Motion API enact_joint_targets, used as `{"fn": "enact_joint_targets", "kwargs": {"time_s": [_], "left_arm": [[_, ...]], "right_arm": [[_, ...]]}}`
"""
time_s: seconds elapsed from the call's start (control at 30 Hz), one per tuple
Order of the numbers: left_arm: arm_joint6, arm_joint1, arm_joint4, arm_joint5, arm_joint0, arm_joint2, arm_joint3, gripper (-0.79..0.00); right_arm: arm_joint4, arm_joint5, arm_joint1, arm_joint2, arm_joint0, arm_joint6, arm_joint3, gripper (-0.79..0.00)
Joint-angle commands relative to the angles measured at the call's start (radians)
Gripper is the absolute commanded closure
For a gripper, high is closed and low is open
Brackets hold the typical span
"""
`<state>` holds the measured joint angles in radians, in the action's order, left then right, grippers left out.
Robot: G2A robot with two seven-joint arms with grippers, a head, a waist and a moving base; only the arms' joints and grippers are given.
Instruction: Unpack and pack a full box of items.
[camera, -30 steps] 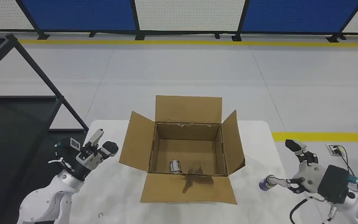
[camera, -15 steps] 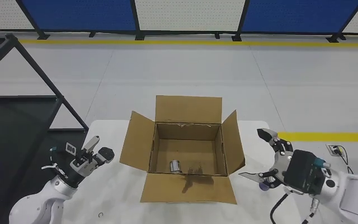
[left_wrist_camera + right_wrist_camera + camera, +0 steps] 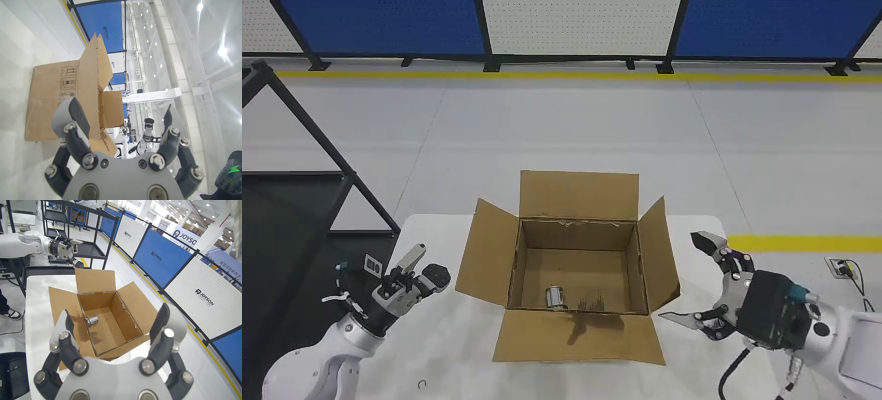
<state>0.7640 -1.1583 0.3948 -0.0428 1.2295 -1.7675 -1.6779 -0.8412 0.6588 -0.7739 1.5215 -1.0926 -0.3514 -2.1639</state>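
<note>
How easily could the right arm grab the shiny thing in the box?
Probably yes: the right gripper is open beside the box, whose flaps are spread, and nothing covers the metal part.

matt brown corrugated cardboard box (image 3: 577,236), shiny metal cylinder (image 3: 556,297), smooth white table (image 3: 457,335), ribbed black tool pads (image 3: 160,321)

White arm shells (image 3: 28,245); end effector (image 3: 115,311) has grey plate, black links, silver screws.

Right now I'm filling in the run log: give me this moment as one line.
box: open, flaps out | inside: one metal part | left gripper: open, empty | right gripper: open, empty
</note>
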Motion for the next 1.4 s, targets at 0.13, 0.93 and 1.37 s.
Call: {"fn": "enact_joint_targets", "kwargs": {"time_s": [0.13,0.93,1.37], "left_arm": [[-0.026,0.003,-0.009,-0.017,0.016,0.008,-0.007,-0.785],[-0.071,0.009,0.070,-0.053,0.087,-0.016,-0.034,-0.785],[-0.081,0.009,0.070,-0.053,0.090,-0.013,-0.039,-0.785]], "right_arm": [[0.101,-0.151,-0.021,-0.223,0.290,-0.316,-0.022,-0.785],[0.244,-0.611,-0.344,-1.056,1.029,-0.577,0.589,-0.785],[0.262,-0.594,-0.350,-1.066,1.017,-0.581,0.604,-0.785]]}}
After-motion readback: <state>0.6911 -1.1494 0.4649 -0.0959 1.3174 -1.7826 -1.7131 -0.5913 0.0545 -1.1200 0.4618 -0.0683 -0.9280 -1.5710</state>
